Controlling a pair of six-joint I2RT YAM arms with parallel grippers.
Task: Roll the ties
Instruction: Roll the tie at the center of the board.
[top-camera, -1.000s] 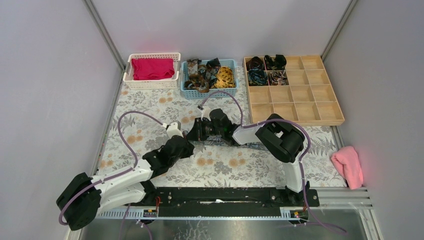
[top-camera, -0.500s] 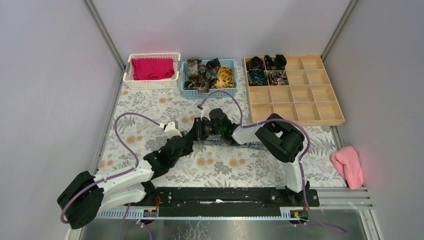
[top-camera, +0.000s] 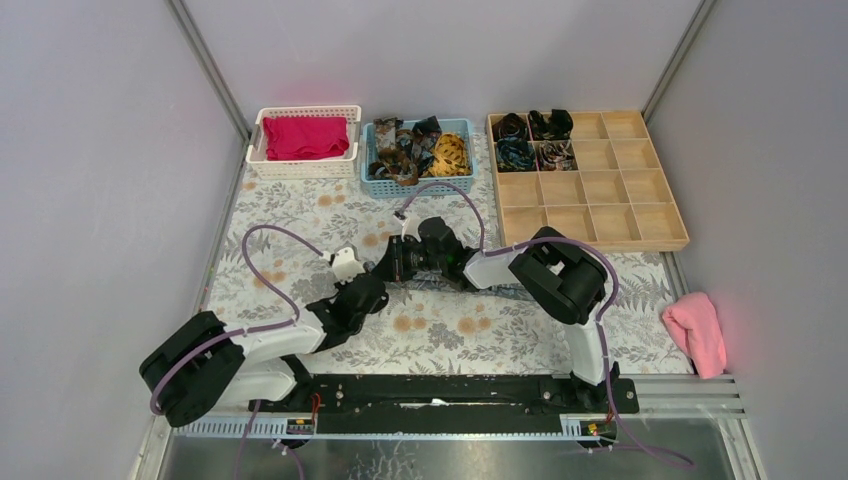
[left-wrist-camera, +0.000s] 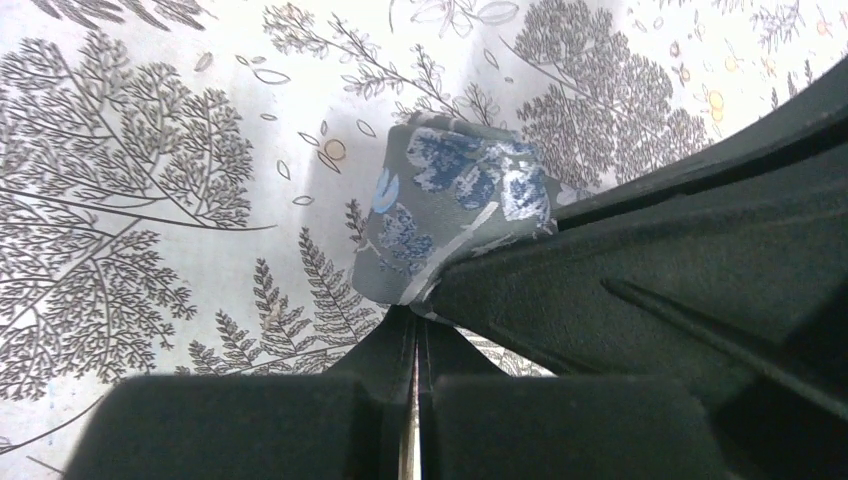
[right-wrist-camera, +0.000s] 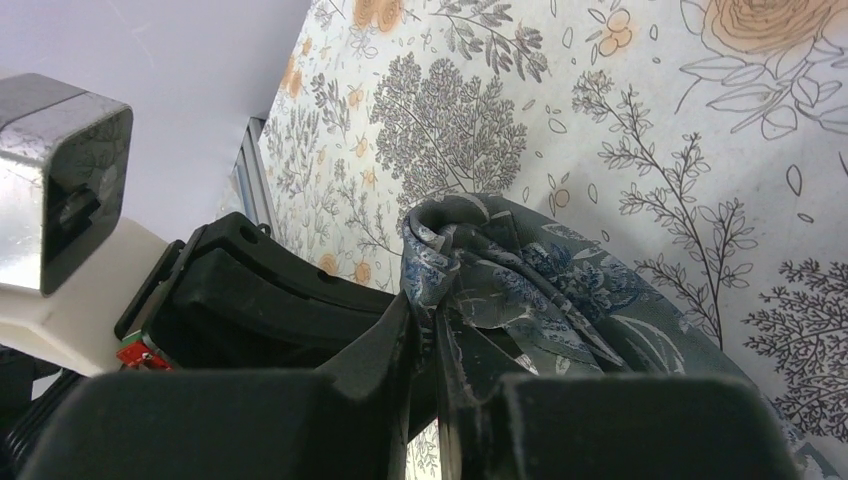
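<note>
1. Left arm (top-camera: 250, 345): compared with a second ago, the elbow is being swung in from the near-left corner towards the middle. The wrist is being kept almost where it was.
2. Left gripper (left-wrist-camera: 415, 325): the fingers are being held pressed together, with nothing seen between them. The tip of the tie (left-wrist-camera: 450, 200) is lying just beyond them.
3. Tie, grey with blue flowers: it is being worked at mid-table between the two grippers. Its strip is trailing right under the right arm (top-camera: 545, 275).
4. Right gripper (right-wrist-camera: 435, 320): it is being kept clamped on the bunched end of the tie, with no change noted. By judgement, the roll is only being started, and the left arm is being re-posed to steady it.
5. Floral cover (top-camera: 300, 215): it is being used as the work surface, and grey walls (top-camera: 100, 200) are enclosing it on three sides.
6. White basket (top-camera: 255, 150), far left: a magenta cloth (top-camera: 305, 137) is being stored in it.
7. Blue basket (top-camera: 415, 188), far middle: loose ties (top-camera: 415, 148) are being kept in it, by judgement awaiting rolling.
8. Wooden tray (top-camera: 600, 190), far right: rolled ties (top-camera: 530, 140) are being housed in its four far-left compartments.
9. Pink cloth (top-camera: 697, 332): it is lying at the near-right edge.
</note>
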